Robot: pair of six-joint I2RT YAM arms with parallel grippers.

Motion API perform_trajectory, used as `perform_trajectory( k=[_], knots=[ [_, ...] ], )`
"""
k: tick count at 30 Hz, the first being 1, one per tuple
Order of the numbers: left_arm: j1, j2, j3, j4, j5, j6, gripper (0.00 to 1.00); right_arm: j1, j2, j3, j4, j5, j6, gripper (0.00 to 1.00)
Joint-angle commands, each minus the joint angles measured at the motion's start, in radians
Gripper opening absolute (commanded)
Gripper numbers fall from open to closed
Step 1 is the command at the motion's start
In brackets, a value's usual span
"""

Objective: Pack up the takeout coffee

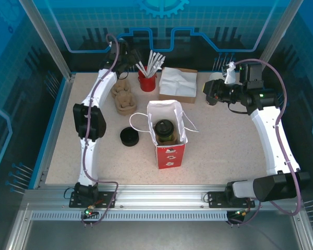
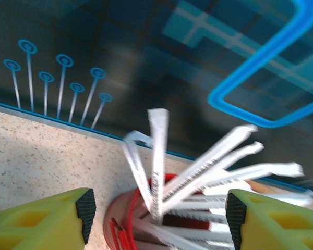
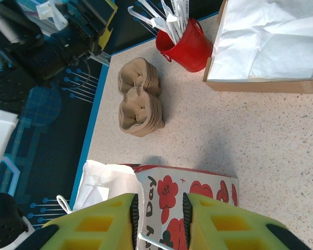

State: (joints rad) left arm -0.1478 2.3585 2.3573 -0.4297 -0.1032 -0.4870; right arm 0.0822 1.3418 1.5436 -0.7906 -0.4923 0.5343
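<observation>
Takeout coffee (image 1: 164, 129) (black lid) upright in bag (image 1: 170, 154).

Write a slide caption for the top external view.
Takeout coffee sits in the open bag; left gripper at the red cup.

Shows takeout coffee (image 1: 164, 130) upright inside the open bag (image 1: 169, 153), left of and nearer than the right end effector (image 1: 207, 95); red straw cup (image 1: 147, 82) just beside the left end effector (image 1: 130, 62).

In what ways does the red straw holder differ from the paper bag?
The red straw holder is round and plain; the paper bag is boxy, larger, with a flower print. The holder carries white wrapped straws; the bag carries the takeout coffee. Both stand upright, open at the top.
</observation>
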Motion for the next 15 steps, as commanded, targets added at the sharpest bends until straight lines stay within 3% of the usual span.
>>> perform_trajectory(
  k=[1,10,15],
  knots=[
    [0.024,0.059,0.071,0.06,0.031,-0.035,0.68,-0.012,0.005,-0.002,0.024,0.011,-0.023,0.32],
    [0.054,0.138,0.083,0.148,0.143,-0.028,0.66,-0.013,0.048,-0.012,0.041,-0.001,-0.029,0.31],
    [0.065,0.173,0.086,0.196,0.179,-0.051,0.57,-0.013,0.065,-0.011,0.04,-0.006,-0.038,0.31]
  ],
)
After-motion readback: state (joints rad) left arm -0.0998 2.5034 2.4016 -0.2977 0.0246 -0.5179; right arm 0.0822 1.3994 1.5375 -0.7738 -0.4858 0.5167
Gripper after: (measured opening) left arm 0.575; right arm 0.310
